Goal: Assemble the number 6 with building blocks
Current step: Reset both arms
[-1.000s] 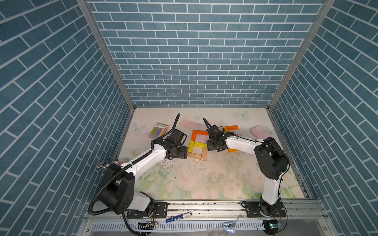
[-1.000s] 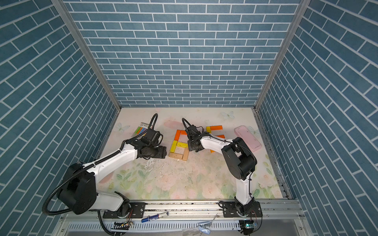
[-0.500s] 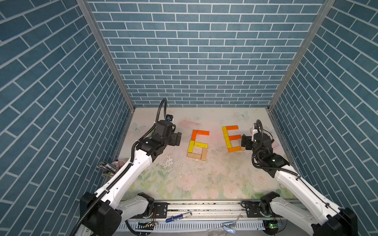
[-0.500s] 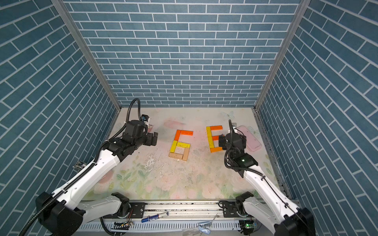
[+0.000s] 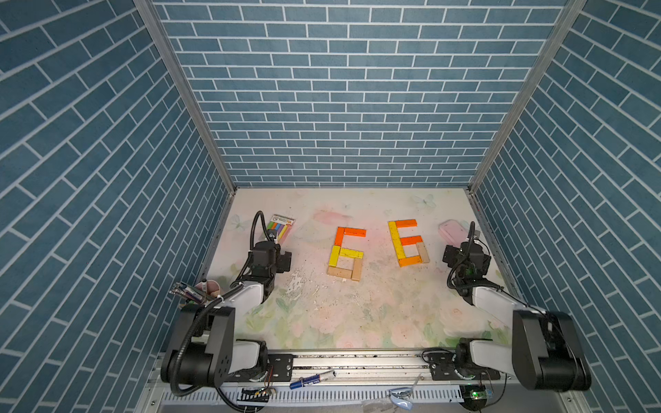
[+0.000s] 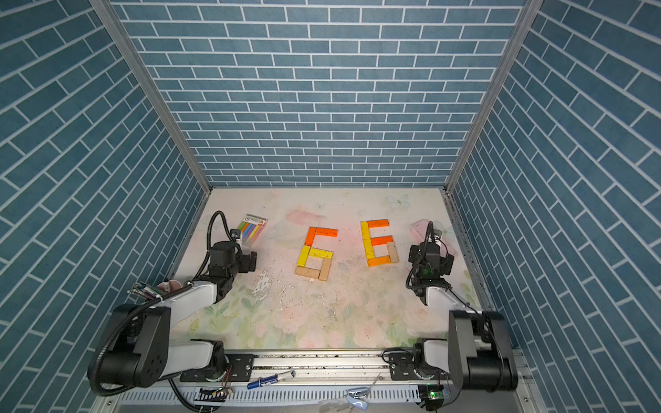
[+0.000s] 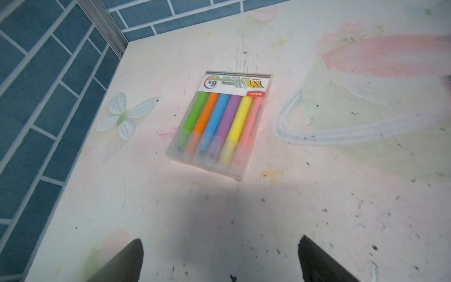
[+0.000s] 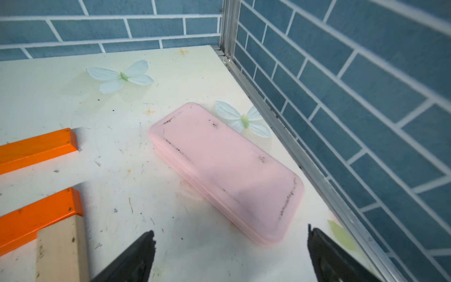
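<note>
The building blocks are being shown in both top views as two sixes laid flat side by side on the table, one near the middle and one toward the robot's right. No loose plank is being seen, so the figure is being judged complete. Nearest any jaws is the tan plank closing the loop of the right-hand six. Its long axis is running away from the robot, and it is lying just beside the right gripper, on the side facing the table's middle. That gripper is being held spread and empty, aimed at the pink case. Any correction is being judged a sideways shift for this arm, its opening already lying across the plank's width. The left gripper, likewise spread and empty, is being pointed at the marker pack, well apart from both sixes.
</note>
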